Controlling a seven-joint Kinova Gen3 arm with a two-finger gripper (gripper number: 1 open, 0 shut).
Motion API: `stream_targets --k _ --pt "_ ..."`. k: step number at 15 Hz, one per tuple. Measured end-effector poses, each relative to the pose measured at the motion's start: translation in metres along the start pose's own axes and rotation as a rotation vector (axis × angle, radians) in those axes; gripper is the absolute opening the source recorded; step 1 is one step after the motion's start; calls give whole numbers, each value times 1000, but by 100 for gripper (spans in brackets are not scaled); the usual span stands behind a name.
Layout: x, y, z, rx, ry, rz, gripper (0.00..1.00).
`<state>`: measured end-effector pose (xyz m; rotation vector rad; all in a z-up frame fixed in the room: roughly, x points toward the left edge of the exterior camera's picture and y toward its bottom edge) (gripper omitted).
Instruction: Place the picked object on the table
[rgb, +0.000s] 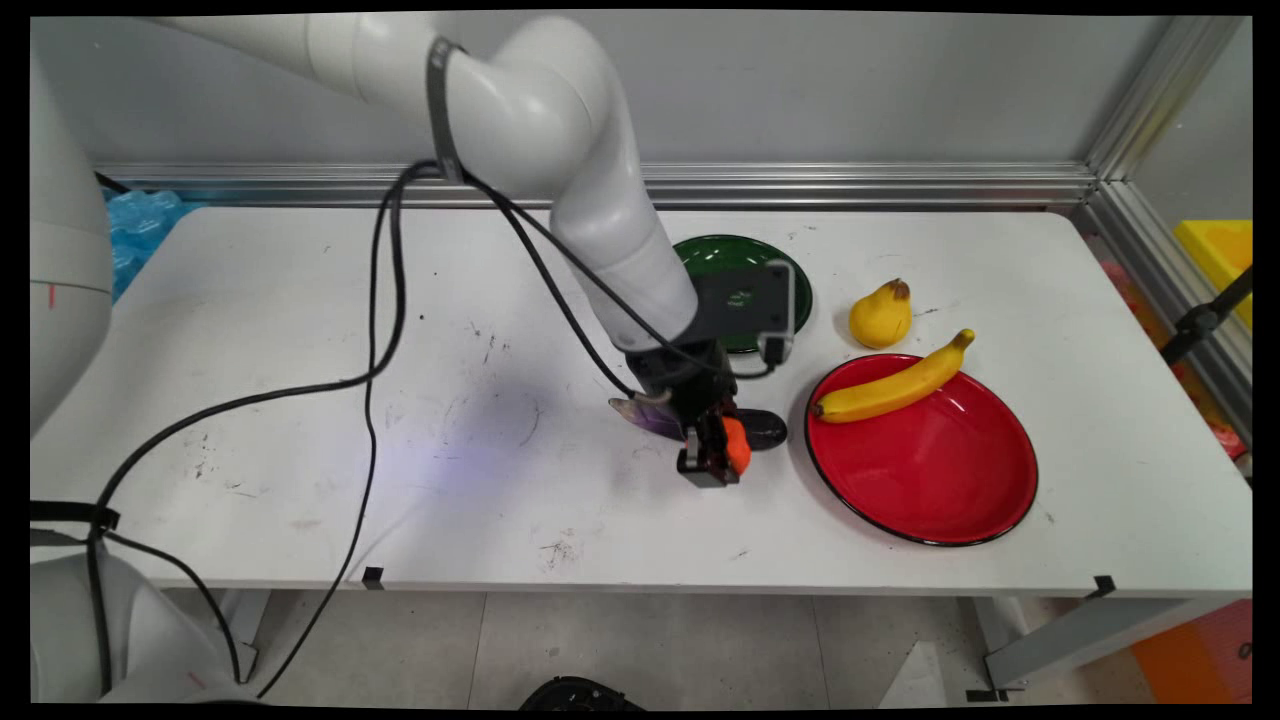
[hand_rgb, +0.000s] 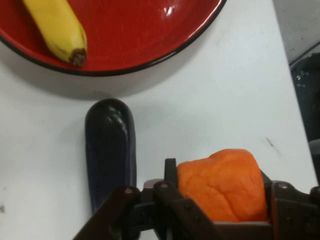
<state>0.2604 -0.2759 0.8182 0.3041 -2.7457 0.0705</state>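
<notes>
Nearest me, the scuffed white table (rgb: 300, 500) carried a glossy red plate (rgb: 940, 480). My gripper (rgb: 722, 455) was clamped on a lumpy orange piece (hand_rgb: 222, 185), beside a smooth dark eggplant (hand_rgb: 109, 150).

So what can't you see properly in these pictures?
- Green plate, main view: the arm covers much of it.
- Eggplant: its stem end is behind the gripper in the hand view.
- Orange thing: its lower part sits inside the gripper, so its whole shape is unclear.
- Banana, hand view: cut off by the top edge.
</notes>
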Motion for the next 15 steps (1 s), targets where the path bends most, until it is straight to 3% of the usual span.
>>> stream_targets --k 9,10,15 --pt "-2 7 41 12 -35 17 0" --pt "-2 8 42 13 -36 19 100" --pt "-4 10 38 11 -32 40 100"
